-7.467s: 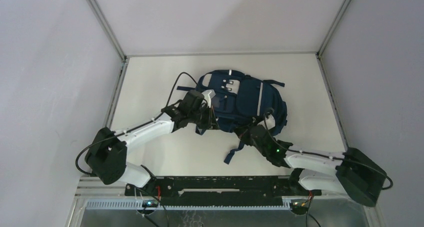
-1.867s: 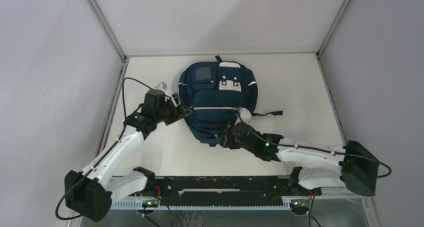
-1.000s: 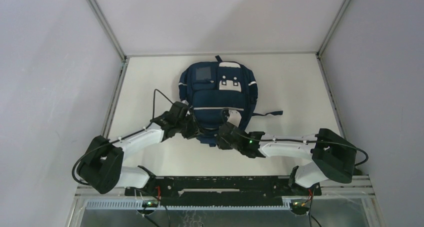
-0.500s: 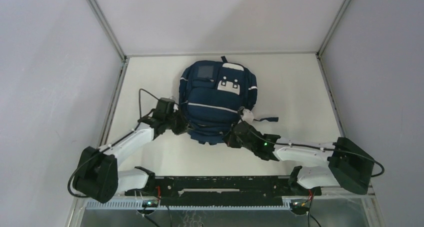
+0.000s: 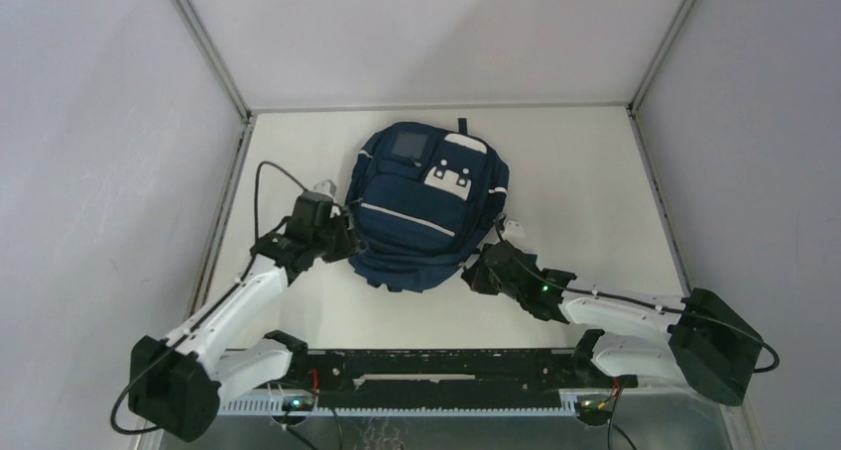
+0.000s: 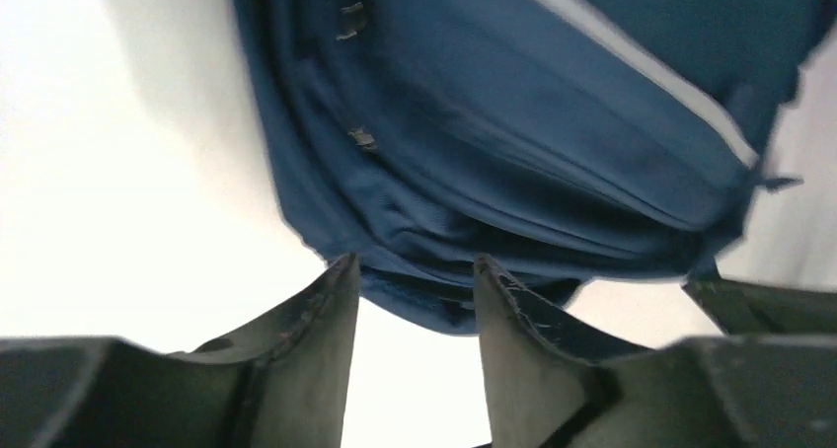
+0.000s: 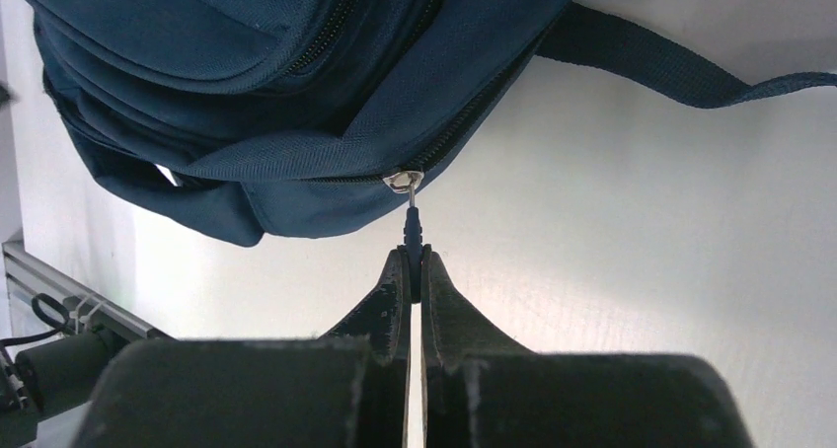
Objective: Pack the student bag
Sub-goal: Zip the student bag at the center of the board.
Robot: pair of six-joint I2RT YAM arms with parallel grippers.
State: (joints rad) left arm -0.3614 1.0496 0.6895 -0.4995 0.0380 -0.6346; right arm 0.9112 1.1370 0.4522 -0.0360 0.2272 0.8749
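I work over a plain white bench [image 5: 595,172], matte and evenly lit. Pale grey walls [image 5: 89,172] box it in on three sides, joined by thin metal corner strips [image 5: 203,44]. A black rail [image 5: 436,366] runs along its near edge.

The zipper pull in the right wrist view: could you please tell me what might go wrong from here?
1. The right gripper pinches the small zipper pull only by its tip, so it could slip out under tension.
2. The left gripper is open at the student bag's edge, not clamping it, so pulling may drag the whole bag instead of running the zipper.
3. The loose strap lies close by and might snag.
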